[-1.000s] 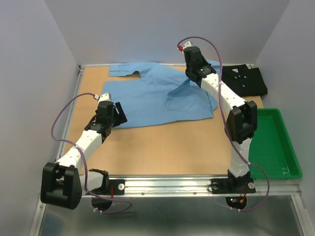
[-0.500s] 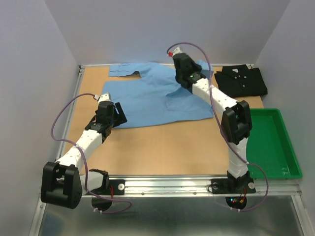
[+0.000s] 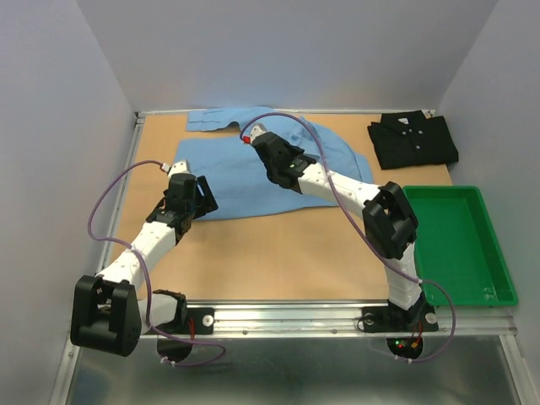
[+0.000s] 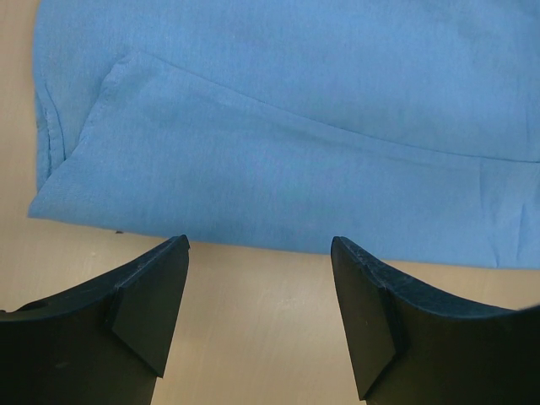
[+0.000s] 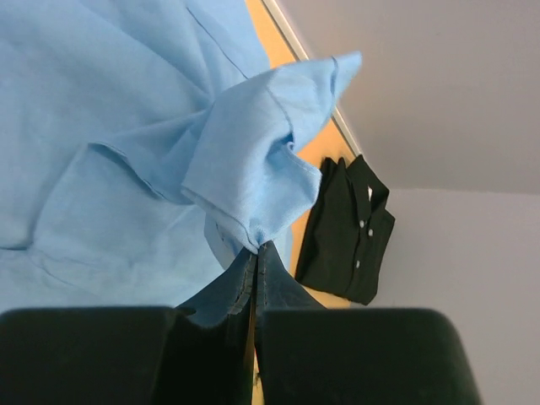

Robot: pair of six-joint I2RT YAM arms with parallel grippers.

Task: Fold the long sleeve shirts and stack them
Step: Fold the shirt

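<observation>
The light blue shirt (image 3: 245, 173) lies spread on the table, back side up, one sleeve reaching toward the far left. My right gripper (image 3: 268, 157) is shut on a fold of the light blue shirt (image 5: 253, 160), holding it over the shirt's middle. The black shirt (image 3: 413, 139) lies folded at the far right and shows in the right wrist view (image 5: 346, 232). My left gripper (image 3: 196, 194) is open and empty at the shirt's near left hem; in the left wrist view the gripper (image 4: 260, 253) hovers over bare table just short of the hem (image 4: 278, 169).
A green plastic tray (image 3: 460, 245) stands at the right near side. The wooden table (image 3: 270, 253) has metal rails along its edges. Grey walls enclose the back and sides.
My right gripper has swept from the far right of the blue shirt leftward and nearer, carrying a sleeve of the shirt over its middle. The left arm has not moved.
</observation>
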